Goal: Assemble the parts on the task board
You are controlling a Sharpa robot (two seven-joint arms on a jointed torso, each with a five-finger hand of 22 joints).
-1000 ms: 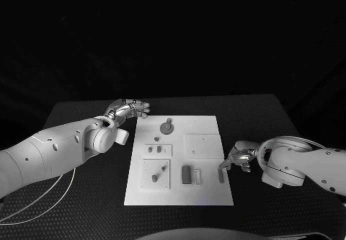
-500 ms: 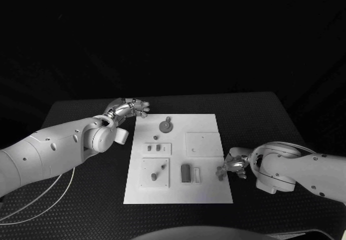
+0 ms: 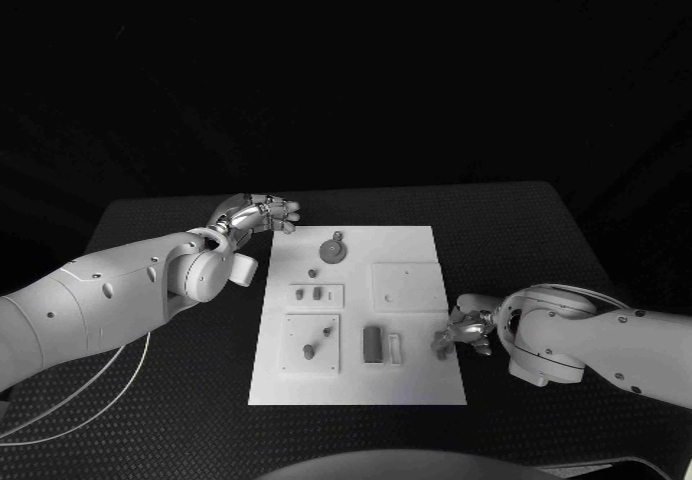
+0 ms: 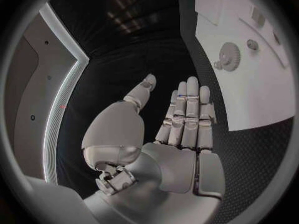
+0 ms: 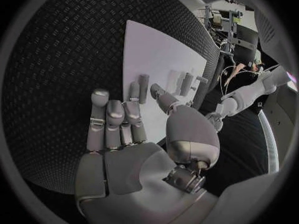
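The white task board lies mid-table with several small grey parts on it: a gear, two short pegs and a dark block. My right hand is at the board's right edge, fingers apart. Its fingertips reach a small grey piece lying on the board; this piece sits between finger and thumb, and I cannot tell if they touch it. My left hand hovers off the board's far left corner, fingers straight, holding nothing. The gear lies to the right of it and a little nearer.
A bare square plate sits on the board's right half, and a smaller plate with two pieces at the near left. Black textured table surrounds the board. A thin cable loops below my left arm.
My right hand has slid a little nearer and toward the board's edge, closing in on the small grey piece. My left hand has stayed where it was.
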